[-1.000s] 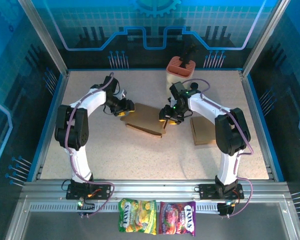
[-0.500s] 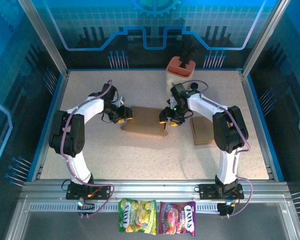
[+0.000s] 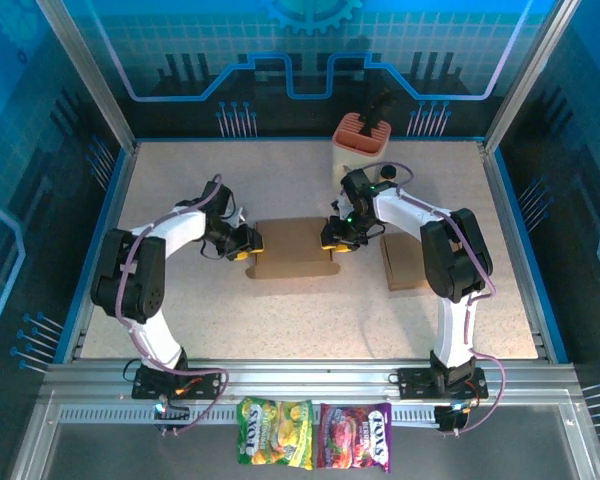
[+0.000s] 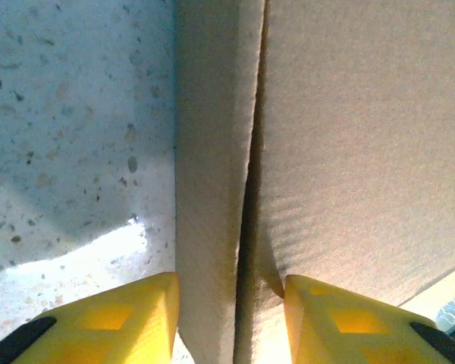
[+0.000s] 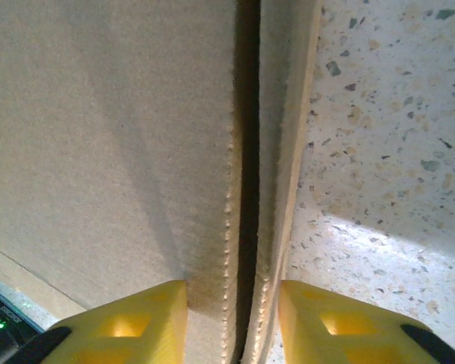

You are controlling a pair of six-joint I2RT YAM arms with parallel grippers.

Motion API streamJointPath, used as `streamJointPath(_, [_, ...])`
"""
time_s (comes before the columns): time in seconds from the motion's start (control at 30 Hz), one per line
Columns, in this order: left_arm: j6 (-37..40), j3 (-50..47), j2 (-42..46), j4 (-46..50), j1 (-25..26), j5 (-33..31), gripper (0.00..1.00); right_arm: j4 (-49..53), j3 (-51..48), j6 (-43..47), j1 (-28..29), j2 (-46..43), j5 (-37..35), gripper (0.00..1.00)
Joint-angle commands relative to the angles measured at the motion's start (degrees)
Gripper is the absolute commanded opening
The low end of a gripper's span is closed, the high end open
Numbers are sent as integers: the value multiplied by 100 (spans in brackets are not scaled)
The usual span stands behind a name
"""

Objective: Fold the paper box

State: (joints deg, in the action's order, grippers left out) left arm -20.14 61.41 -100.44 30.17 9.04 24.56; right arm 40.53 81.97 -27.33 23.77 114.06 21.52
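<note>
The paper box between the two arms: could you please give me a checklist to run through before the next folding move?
1. Left fingers sit on both sides of the paper box at its left edge: ok.
2. Right fingers sit on both sides of the opposite edge: ok.
3. Both grips are firm enough to fold without slipping: cannot tell.
4. Box lies flat on the table, square between the arms: ok.
5. Cardboard piece to the right lies apart from the box: ok.
6. Orange-lidded container stands at the far edge, away from the box: ok.
</note>
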Motion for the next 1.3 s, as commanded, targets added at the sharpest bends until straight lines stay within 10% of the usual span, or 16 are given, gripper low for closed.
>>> streamJointPath(0.0, [-145, -187, 261, -142, 19, 212, 39, 7, -88, 147, -75, 154, 80, 35])
streamJointPath(0.43, [-291, -550, 384, -389, 30, 324, 33, -63, -287, 307, -65, 67, 46, 31])
streamJointPath(1.27, [-333, -738, 473, -552, 23, 500, 13, -634, -1044, 423, -218, -738, 121, 59])
